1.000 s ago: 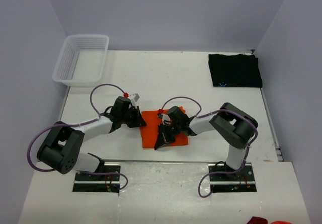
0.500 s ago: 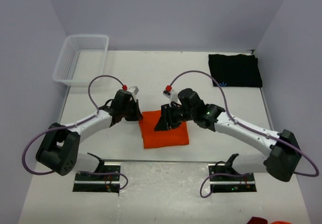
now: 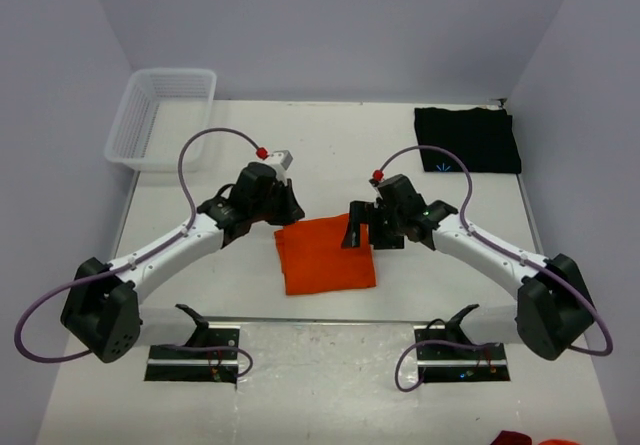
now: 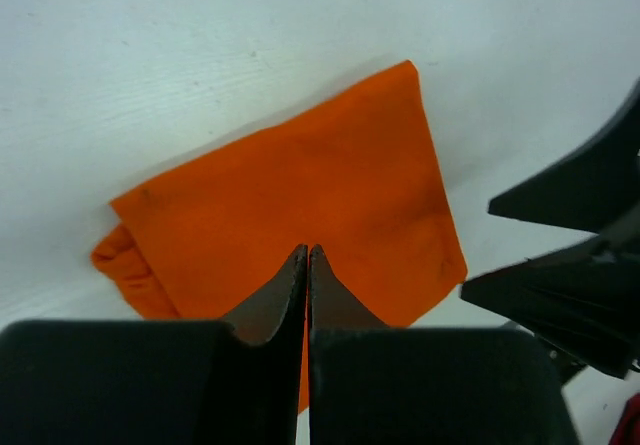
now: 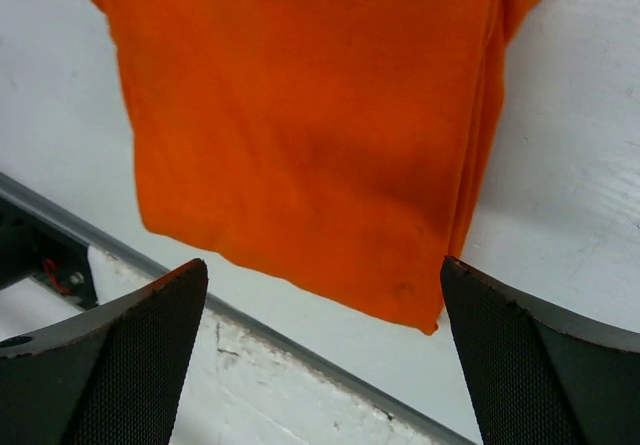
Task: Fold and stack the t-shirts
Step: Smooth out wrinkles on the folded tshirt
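Both shirts look folded. The orange shirt (image 3: 325,255) lies square on the desk (image 3: 330,155), just under the left tool (image 3: 288,209), pinched closed on nothing, and the right tool (image 3: 353,236), spread wide. The black shirt (image 3: 468,140) sits well beyond the right tool, so stacking is what's left.

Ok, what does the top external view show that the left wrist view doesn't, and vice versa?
Only the top external view shows the folded black cloth t-shirt at the far right of the white table and the white plastic mesh basket at far left. Only the left wrist view shows that the left gripper is shut with nothing between its fingers. Both show the folded bright orange cloth t-shirt lying on that table.
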Robot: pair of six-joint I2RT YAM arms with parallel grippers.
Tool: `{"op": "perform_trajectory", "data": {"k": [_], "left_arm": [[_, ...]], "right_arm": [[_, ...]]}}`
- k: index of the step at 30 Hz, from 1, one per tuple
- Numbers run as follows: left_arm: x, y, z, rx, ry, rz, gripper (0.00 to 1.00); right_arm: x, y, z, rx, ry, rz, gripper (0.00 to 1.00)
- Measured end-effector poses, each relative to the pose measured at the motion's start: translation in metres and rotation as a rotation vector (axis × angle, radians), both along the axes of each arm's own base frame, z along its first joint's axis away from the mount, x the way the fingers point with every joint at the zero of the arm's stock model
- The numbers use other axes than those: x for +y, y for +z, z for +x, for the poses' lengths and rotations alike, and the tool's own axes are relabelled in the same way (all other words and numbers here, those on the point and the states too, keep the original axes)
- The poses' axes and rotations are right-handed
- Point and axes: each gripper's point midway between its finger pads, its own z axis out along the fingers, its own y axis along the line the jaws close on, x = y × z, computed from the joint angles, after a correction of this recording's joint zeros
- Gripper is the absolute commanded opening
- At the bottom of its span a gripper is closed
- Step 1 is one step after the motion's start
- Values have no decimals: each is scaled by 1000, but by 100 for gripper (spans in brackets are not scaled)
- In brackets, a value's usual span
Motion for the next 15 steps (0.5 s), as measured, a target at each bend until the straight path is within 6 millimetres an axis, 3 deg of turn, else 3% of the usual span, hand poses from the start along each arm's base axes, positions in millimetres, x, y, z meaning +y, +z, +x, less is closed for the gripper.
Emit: {"op": "perform_trajectory", "data": {"k": [6, 10, 15], "left_arm": [[-29, -18, -27, 68, -57, -14, 0], [-33, -44, -42, 133, -51, 15, 0], [-23, -71, -51, 202, -3, 54, 0]], "right_arm": [[-11, -31, 2, 43, -26, -51, 99], [-17, -44, 4, 62, -48, -69, 99], [-19, -56, 9, 71, -74, -69, 99]]}}
